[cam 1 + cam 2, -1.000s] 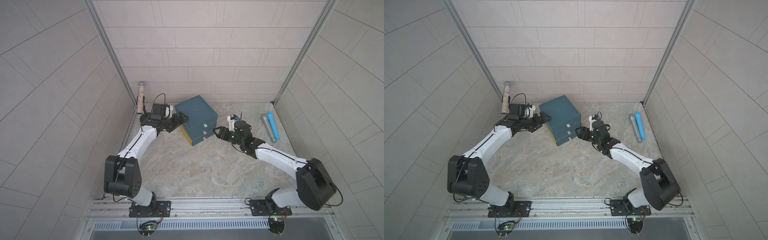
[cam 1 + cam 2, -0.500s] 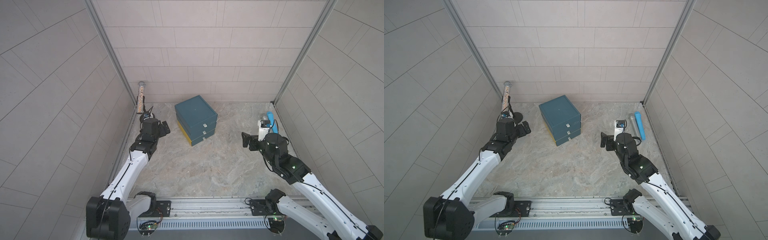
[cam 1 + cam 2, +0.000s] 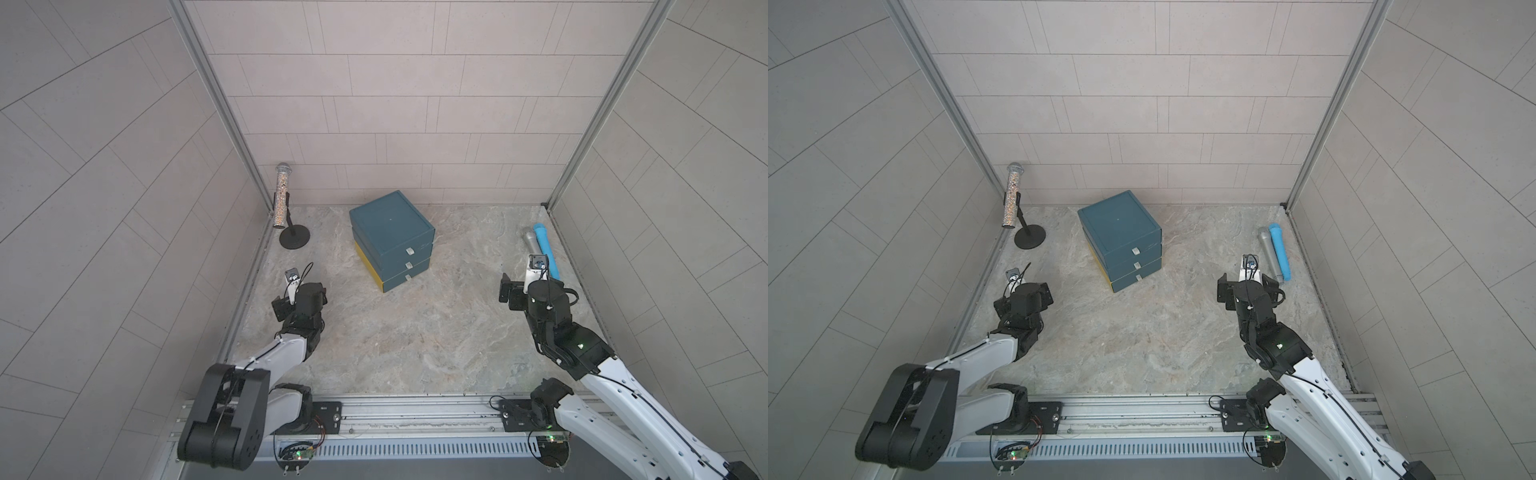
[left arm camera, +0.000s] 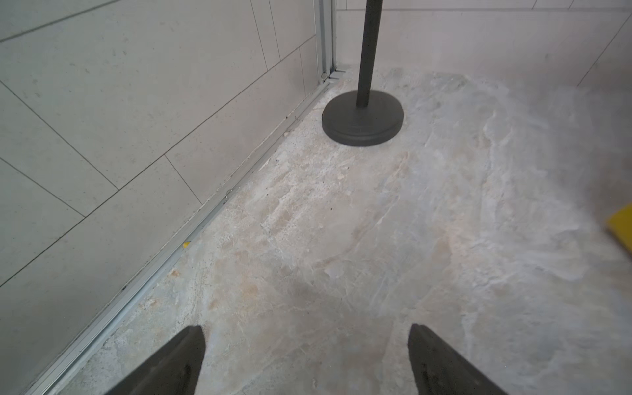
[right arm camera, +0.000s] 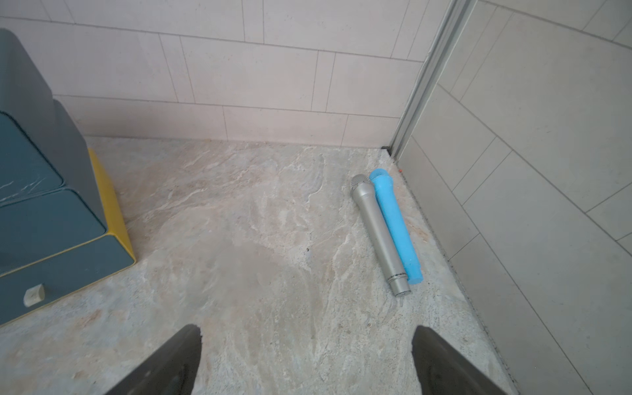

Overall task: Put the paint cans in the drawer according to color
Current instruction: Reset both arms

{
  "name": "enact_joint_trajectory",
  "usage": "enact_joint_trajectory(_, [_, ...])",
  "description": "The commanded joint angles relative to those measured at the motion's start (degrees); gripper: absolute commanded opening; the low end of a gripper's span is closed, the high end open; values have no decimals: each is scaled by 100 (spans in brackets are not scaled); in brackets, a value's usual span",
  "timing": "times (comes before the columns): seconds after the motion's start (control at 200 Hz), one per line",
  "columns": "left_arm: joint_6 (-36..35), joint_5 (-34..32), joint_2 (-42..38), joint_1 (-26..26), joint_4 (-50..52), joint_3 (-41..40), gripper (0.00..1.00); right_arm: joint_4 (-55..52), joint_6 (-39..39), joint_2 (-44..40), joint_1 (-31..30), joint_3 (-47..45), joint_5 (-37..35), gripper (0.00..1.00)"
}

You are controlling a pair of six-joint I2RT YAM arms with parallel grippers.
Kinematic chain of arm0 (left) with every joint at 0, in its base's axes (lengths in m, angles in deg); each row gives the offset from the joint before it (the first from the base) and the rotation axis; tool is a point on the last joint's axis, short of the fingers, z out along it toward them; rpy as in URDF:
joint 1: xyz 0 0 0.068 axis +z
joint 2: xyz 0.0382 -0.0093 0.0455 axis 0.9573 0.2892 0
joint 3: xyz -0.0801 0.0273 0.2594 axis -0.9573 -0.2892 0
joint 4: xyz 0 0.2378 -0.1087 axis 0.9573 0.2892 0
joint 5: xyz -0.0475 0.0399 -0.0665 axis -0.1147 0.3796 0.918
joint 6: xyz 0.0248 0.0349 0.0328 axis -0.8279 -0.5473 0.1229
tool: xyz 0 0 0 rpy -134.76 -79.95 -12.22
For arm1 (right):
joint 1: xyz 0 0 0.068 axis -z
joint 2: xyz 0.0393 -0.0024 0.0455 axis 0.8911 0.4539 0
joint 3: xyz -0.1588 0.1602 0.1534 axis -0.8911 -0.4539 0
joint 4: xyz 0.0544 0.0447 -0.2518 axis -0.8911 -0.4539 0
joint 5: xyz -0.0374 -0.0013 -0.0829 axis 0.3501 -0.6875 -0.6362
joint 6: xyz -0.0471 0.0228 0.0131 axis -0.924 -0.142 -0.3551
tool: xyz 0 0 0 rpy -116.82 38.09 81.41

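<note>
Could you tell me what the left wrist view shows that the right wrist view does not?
Only the left wrist view shows the black stand with its round base near the corner. Only the right wrist view shows the silver microphone and blue microphone lying side by side, plus the drawer unit's closed fronts. Both show the stone tabletop and an open, empty hand: left hand, right hand.

Bare floor between drawer unit, stand, and microphones.

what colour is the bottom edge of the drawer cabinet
Yellow: the dark teal three-drawer cabinet sits on a yellow base, clearest in the right wrist view.
</note>
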Motion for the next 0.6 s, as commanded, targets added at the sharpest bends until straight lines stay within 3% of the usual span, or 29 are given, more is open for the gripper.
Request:
enact_joint_trajectory(0.0, [-692, 47, 354, -9, -1689, 48, 100, 480, -291, 40, 264, -281, -104, 100])
enact_joint_trajectory(0.105, [-830, 179, 1080, -16, -2349, 108, 100, 1133, -685, 171, 478, -679, -233, 100])
enact_joint_trajectory(0.17, [-1001, 529, 1572, -25, -2616, 125, 100, 2053, -958, 342, 558, -1118, -501, 100])
enact_joint_trajectory(0.235, [-1077, 475, 1916, -31, -2766, 424, 100, 3248, -1238, 659, 739, -1636, -533, 100])
enact_joint_trajectory(0.33, [-891, 434, 1703, -2, -1588, 828, 100, 4437, -1086, 1306, 1109, -2010, -649, 100])
enact_joint_trajectory(0.455, [-815, 513, 1778, 89, -1621, 873, 100, 6165, -1052, 2510, 1508, -2359, -276, 100])
enact_joint_trajectory(0.595, [-793, 577, 1746, 144, -1569, 881, 100, 7964, -1122, 3974, 1567, -2411, -339, 100])
